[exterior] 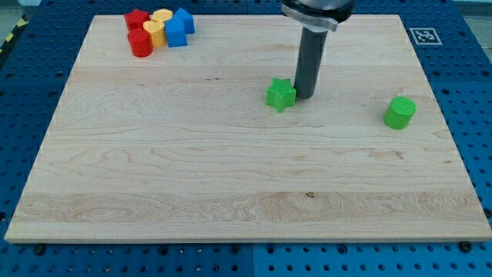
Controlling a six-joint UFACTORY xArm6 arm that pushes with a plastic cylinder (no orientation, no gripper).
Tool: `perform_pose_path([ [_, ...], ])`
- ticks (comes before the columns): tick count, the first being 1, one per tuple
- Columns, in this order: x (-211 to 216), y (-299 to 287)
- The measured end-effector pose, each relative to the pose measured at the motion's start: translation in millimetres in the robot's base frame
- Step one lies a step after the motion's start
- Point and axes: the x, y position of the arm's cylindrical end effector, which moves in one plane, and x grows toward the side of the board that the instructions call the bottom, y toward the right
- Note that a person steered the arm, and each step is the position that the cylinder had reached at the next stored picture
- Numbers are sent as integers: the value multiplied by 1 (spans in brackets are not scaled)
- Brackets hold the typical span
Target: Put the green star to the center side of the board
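Observation:
The green star (280, 95) lies on the wooden board (231, 169), a little above and right of the board's middle. My tip (304, 96) stands on the board right against the star's right side, touching or nearly touching it. The dark rod rises from there to the view's top.
A green cylinder (400, 112) stands near the board's right edge. A cluster of blocks sits at the top left corner: two red blocks (139, 32), two yellow blocks (157, 26) and two blue blocks (179, 28), packed close together. A blue pegboard table surrounds the board.

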Motion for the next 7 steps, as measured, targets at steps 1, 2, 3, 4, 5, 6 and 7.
perform_pose_path([
  [1, 23, 8],
  [2, 40, -13],
  [3, 28, -82],
  [4, 7, -130],
  [5, 36, -106],
  [6, 82, -62],
  [7, 88, 10],
])
